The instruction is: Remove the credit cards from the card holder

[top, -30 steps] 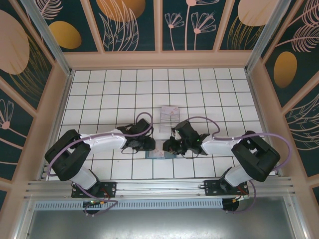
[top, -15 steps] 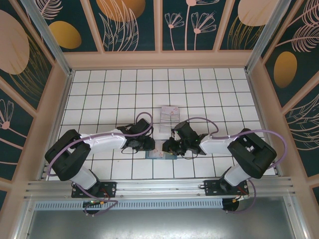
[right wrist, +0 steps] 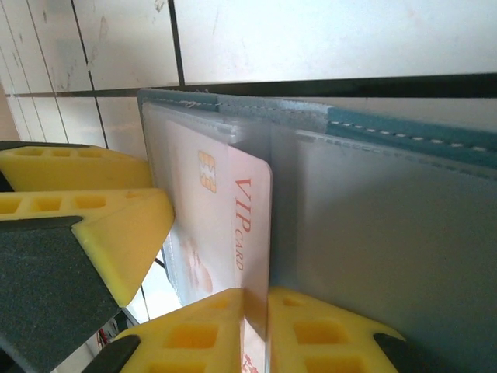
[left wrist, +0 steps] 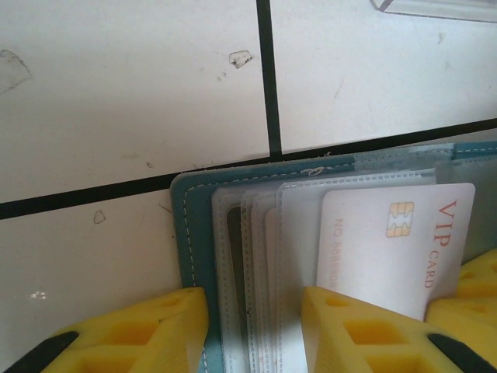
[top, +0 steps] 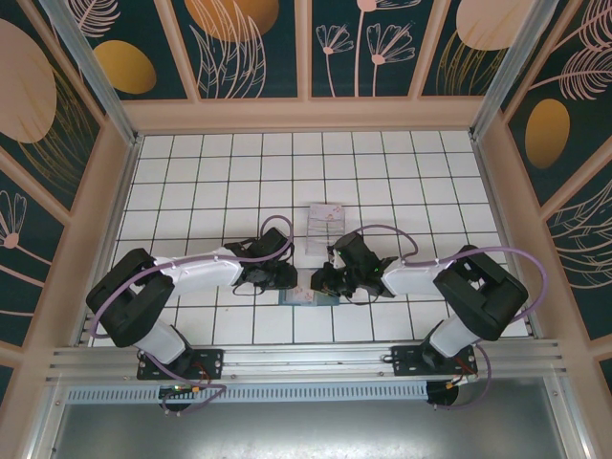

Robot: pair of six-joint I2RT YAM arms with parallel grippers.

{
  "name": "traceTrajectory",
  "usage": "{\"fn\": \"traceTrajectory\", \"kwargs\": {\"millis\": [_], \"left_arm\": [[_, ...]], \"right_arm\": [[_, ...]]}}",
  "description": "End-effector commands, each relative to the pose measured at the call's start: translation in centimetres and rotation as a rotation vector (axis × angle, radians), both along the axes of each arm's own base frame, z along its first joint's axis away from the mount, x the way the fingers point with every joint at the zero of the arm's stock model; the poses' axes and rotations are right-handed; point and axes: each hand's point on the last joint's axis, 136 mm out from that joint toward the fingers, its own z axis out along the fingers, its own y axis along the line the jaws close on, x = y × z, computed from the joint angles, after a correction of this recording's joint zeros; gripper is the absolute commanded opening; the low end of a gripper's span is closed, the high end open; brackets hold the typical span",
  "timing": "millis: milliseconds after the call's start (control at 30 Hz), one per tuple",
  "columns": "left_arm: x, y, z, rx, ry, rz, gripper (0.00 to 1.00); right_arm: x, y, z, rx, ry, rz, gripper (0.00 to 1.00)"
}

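Note:
The teal card holder point(top: 308, 297) lies open on the tiles between both grippers. In the left wrist view its stitched teal edge point(left wrist: 190, 233) frames several clear sleeves. The whitish VIP credit card point(left wrist: 373, 241) sticks partway out of one sleeve, and a dark sliver point(left wrist: 233, 256) shows in another. My left gripper point(left wrist: 252, 305) has its jaws apart, fingertips down on the holder's left flap. My right gripper point(right wrist: 255, 299) is shut on the edge of the whitish credit card point(right wrist: 225, 210), next to the holder's grey-blue inside point(right wrist: 388, 233). In the top view the left gripper point(top: 287, 279) and right gripper point(top: 321, 283) nearly touch.
A clear plastic tray point(top: 325, 222) stands on the white tiles just beyond the grippers, its corner at the top of the left wrist view point(left wrist: 435, 6). The left gripper's yellow fingers point(right wrist: 85, 210) sit close beside the card. Wooden walls ring the tiled floor.
The right arm has edged a little to the left toward the holder, and its jaws have closed on the whitish card. The left arm has stayed put.

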Motion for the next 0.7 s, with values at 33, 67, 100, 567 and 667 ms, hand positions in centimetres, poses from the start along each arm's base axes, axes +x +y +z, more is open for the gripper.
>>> {"fn": "traceTrajectory", "kwargs": {"millis": [33,67,100,567,667], "left_arm": [[-1.3,1.7,-2.5,0.086,0.060,-0.009,0.39],[-1.3,1.6,-2.4,0.085,0.058,-0.008,0.39],[-1.3,1.7,-2.4,0.086,0.057,-0.007,0.39],[-1.4,1.9,-2.4,0.098,0.057,-0.006,0.39],[-1.3,1.9,-2.4,0.098,0.056,-0.005,0.39]], "right_arm": [[-0.1,0.0,-0.2,0.005,0.011,0.001,0.09],[-0.1,-0.1,-0.3,-0.001,0.010,0.003,0.08],[-0.2,-0.2,-0.4,-0.007,0.011,0.003,0.08],[-0.5,-3.1,-0.1,-0.065,-0.009,-0.021,0.05],[-0.5,-3.6,0.2,-0.071,-0.018,-0.026,0.05]]}}
